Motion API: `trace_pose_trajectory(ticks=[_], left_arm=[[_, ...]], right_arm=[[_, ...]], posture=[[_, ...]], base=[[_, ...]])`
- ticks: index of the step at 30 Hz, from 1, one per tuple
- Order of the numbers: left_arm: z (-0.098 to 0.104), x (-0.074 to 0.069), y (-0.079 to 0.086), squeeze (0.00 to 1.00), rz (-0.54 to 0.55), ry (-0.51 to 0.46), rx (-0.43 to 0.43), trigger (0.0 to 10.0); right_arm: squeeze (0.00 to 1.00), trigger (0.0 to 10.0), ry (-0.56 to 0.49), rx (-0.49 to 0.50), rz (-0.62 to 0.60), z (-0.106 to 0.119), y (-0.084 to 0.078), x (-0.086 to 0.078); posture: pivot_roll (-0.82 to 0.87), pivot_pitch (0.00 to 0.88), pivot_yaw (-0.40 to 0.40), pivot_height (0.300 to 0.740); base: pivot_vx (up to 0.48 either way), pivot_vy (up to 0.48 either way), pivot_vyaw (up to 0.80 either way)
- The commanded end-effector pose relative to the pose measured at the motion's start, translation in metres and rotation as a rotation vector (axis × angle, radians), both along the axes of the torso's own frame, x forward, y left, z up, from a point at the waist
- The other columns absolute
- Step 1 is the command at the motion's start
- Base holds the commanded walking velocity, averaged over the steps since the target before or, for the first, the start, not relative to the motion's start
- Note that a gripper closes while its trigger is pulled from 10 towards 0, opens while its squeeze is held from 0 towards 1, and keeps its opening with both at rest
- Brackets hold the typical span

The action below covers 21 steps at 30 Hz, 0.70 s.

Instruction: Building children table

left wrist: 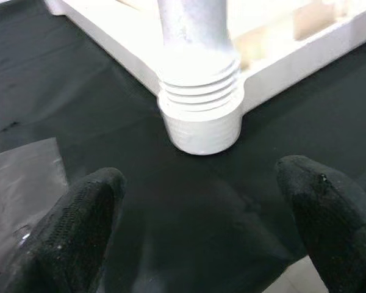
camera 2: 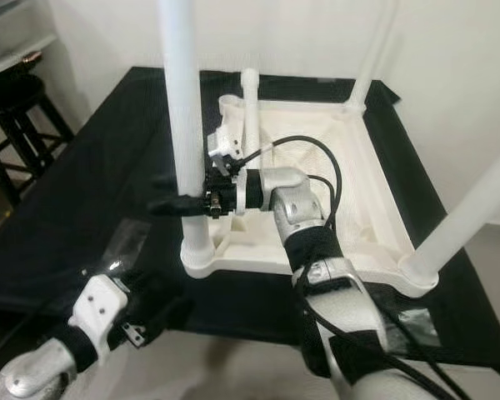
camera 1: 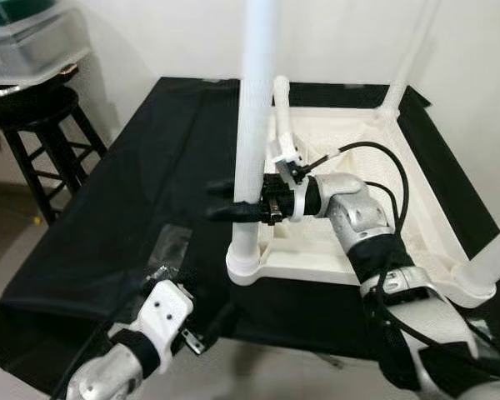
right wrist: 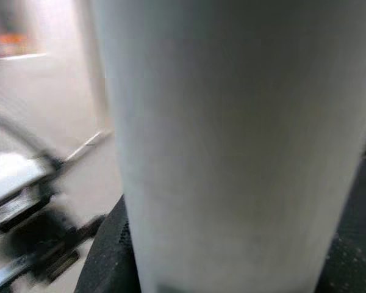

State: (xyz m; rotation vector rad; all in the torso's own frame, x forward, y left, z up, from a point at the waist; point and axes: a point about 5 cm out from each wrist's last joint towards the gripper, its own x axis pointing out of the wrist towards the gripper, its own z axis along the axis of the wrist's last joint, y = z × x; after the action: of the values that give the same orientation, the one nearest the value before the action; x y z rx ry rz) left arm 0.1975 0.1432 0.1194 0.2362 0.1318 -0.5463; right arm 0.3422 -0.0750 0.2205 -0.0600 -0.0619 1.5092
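Right gripper fingers clamped around the near-corner table leg, which stands upright in its socket on the upturned white tabletop lying on the black cloth; left gripper fingers spread wide, empty, socket just ahead between them.

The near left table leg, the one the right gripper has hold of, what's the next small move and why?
Probably keep turning the near left leg tighter into its corner socket. The right gripper is clamped around it low down, and the left wrist view shows thread ridges above the socket, so it looks not fully seated. The left gripper hovers open nearby.
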Motion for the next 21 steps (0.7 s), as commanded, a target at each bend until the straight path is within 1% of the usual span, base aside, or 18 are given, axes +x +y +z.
trace_pose_trajectory(ticks=[1,2,3,4,5,6,7,10,12,15,16,17,18,19,20,21], left_arm=[[-0.001,-0.001,0.001,0.00,0.001,0.016,-0.002,10.0],[-0.001,-0.001,0.001,0.00,0.001,0.017,-0.002,10.0],[0.000,0.000,0.002,0.00,-0.002,0.016,0.001,10.0],[0.000,0.000,0.002,0.00,-0.002,0.016,0.001,10.0],[-0.001,0.003,0.003,0.00,-0.011,0.016,0.007,10.0],[-0.001,0.003,0.003,0.00,-0.011,0.016,0.007,10.0],[-0.001,0.004,0.002,0.00,-0.015,0.015,0.006,10.0],[-0.001,0.006,0.001,0.00,-0.032,0.023,-0.002,10.0],[-0.001,0.007,0.000,0.00,-0.039,0.024,0.006,10.0],[-0.001,0.007,-0.001,0.00,-0.035,0.023,0.003,10.0],[-0.001,0.007,-0.001,0.00,-0.033,0.022,0.001,10.0],[-0.001,0.007,-0.001,0.00,-0.033,0.022,0.001,10.0],[-0.001,0.007,-0.002,0.00,-0.036,0.025,-0.004,10.0],[-0.001,0.008,-0.002,0.00,-0.040,0.028,-0.006,10.0],[-0.001,0.008,-0.003,0.00,-0.042,0.029,-0.007,10.0],[-0.001,0.009,-0.003,0.00,-0.044,0.030,-0.008,10.0]], right_arm=[[0.00,0.0,0.086,-0.047,-0.055,-0.021,0.001,-0.003],[0.00,0.0,0.105,-0.063,-0.143,-0.031,0.006,-0.009],[0.00,0.0,0.197,-0.095,-0.311,-0.066,0.024,-0.035],[0.00,0.0,0.197,-0.095,-0.311,-0.066,0.024,-0.035],[0.00,0.0,0.243,-0.121,-0.587,-0.084,0.027,-0.044],[0.00,0.0,0.243,-0.121,-0.587,-0.084,0.027,-0.044],[0.00,0.0,0.246,-0.135,-0.643,-0.087,0.025,-0.043],[0.00,0.0,0.275,-0.162,-0.631,-0.094,0.024,-0.042],[0.00,0.0,0.265,-0.170,-0.646,-0.092,0.024,-0.045],[0.00,0.0,0.259,-0.170,-0.654,-0.091,0.024,-0.045],[0.00,0.2,0.264,-0.169,-0.674,-0.089,0.023,-0.045],[0.00,0.2,0.264,-0.169,-0.674,-0.089,0.023,-0.045],[0.02,10.0,0.276,-0.145,-0.683,-0.086,0.022,-0.044],[1.00,10.0,0.292,-0.098,-0.635,-0.078,0.023,-0.043],[1.00,10.0,0.301,-0.065,-0.599,-0.072,0.025,-0.043],[1.00,10.0,0.291,-0.003,-0.507,-0.060,0.026,-0.044]], posture=[[0.08,0.131,-0.022,0.740],[0.08,0.131,-0.022,0.740],[0.07,0.145,-0.017,0.740],[0.07,0.145,-0.017,0.740],[0.03,0.113,0.007,0.740],[0.03,0.113,0.007,0.740],[0.04,0.113,0.005,0.740],[0.05,0.118,-0.008,0.740],[0.05,0.106,-0.005,0.740],[0.05,0.106,-0.006,0.740],[0.05,0.105,-0.011,0.740],[0.05,0.105,-0.011,0.740],[0.05,0.105,-0.011,0.740],[0.05,0.106,-0.012,0.740],[0.05,0.106,-0.012,0.740],[0.05,0.102,-0.012,0.740]], base=[[0.000,0.000,0.00],[0.000,0.000,0.00],[0.000,0.000,0.00],[0.000,0.000,0.00],[0.000,0.000,0.00],[0.000,0.000,0.00],[0.000,0.000,0.00],[0.000,0.000,0.00],[0.000,0.000,0.00],[0.000,0.000,0.00],[0.000,0.000,0.00],[0.000,0.000,0.00],[0.000,0.000,0.00],[0.000,0.000,0.00],[0.000,0.000,0.00],[0.000,0.000,0.00]])
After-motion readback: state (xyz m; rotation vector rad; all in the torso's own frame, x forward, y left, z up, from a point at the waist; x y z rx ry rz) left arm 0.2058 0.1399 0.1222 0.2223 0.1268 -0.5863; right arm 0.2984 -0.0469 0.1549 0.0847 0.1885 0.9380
